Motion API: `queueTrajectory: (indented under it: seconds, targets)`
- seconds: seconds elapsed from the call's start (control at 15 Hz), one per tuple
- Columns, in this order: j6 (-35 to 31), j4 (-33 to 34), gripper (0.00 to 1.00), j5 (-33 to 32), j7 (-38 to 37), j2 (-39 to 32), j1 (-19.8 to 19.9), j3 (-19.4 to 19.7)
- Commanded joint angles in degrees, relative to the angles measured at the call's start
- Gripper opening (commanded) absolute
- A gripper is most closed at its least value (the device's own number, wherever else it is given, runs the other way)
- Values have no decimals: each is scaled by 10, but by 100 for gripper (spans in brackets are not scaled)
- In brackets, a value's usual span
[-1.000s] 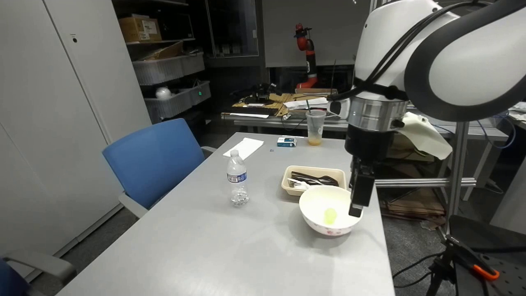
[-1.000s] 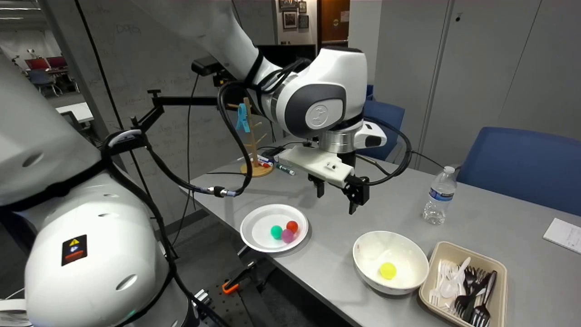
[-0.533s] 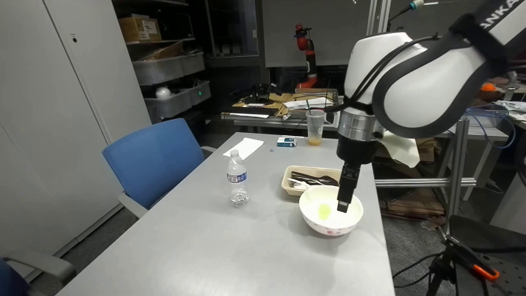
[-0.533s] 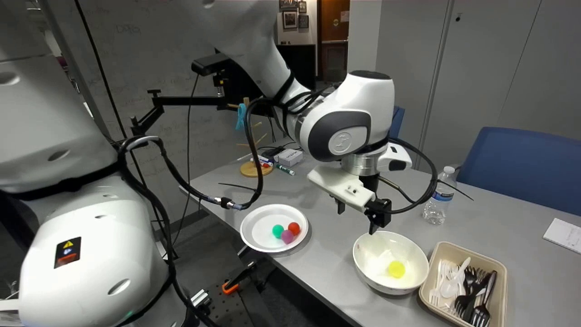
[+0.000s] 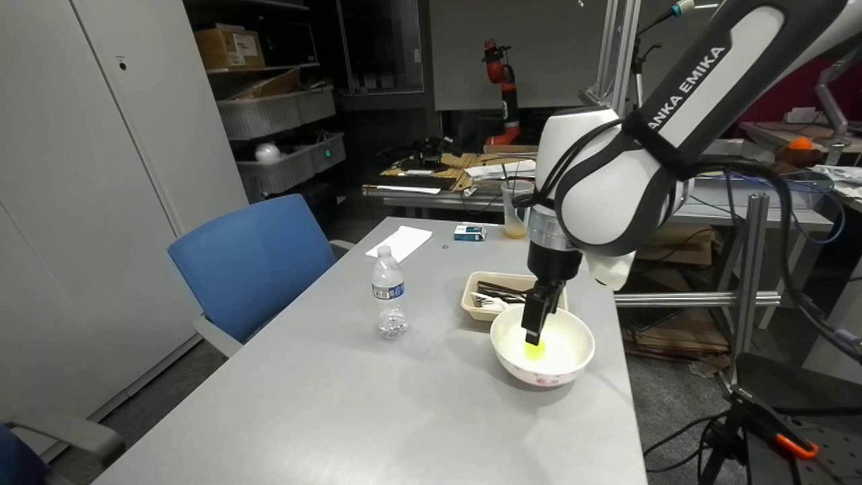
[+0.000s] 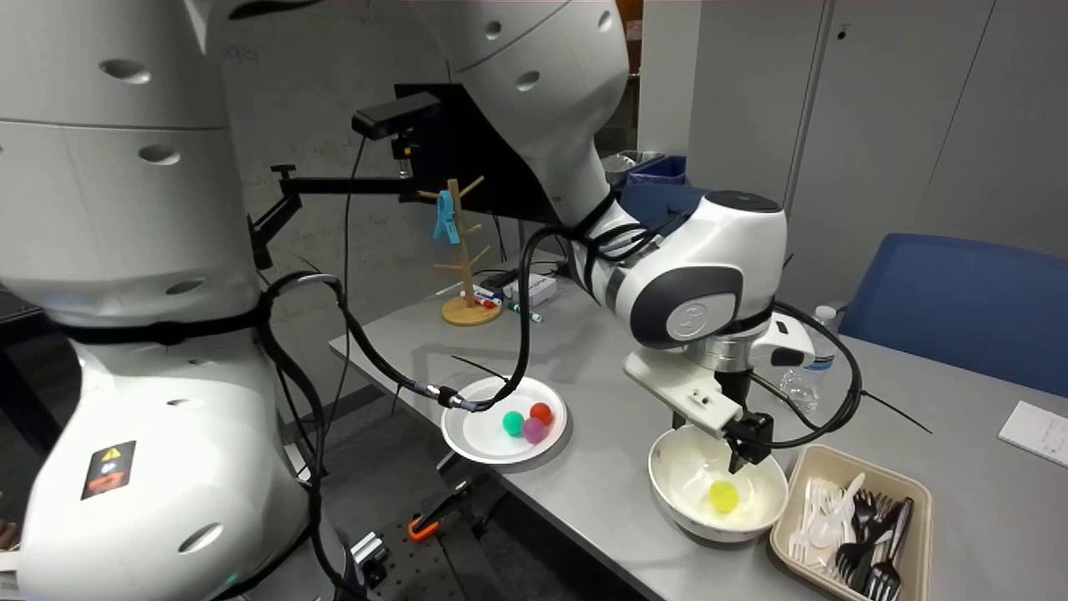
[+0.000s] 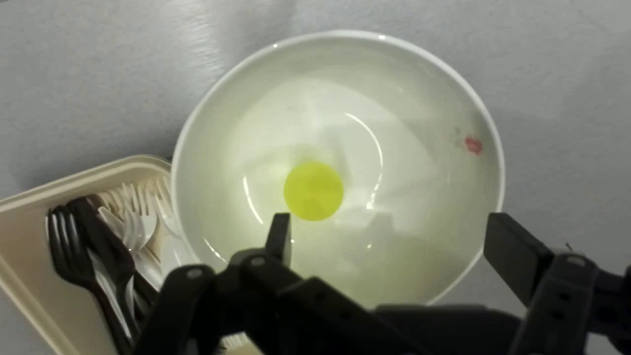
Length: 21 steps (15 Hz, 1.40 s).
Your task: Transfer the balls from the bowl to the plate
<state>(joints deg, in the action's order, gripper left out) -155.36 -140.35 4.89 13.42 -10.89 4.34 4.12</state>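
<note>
Gripper (image 7: 387,239) is spread wide, nothing pinched, held over the bowl (image 7: 424,148), presumably so the yellow ball (image 7: 313,191) inside can be straddled. Left of that in an exterior view, a green ball (image 6: 512,423), red ball (image 6: 541,412) and pink ball (image 6: 534,431) are parked on the plate (image 6: 470,437), probably done.

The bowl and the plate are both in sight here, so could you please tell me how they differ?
The bowl is deeper, with steeper sides; the plate is flatter. The bowl holds one yellow ball; the plate holds three: a green ball, a red ball and a pinkish-purple ball. Both are white and round.
</note>
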Motion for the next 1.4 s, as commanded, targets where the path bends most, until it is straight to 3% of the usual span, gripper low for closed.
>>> queueTrajectory:
  seconds: [0.0,0.6,1.2,1.27,1.33]
  targets:
    - [-15,48,100,4,-16,-62,19,-3]
    - [-14,88,100,4,-43,-132,42,-9]
    - [-16,86,100,5,-57,-152,41,-17]
    - [-16,86,97,6,-57,-152,42,-18]
    - [-17,85,73,6,-57,-153,42,-18]
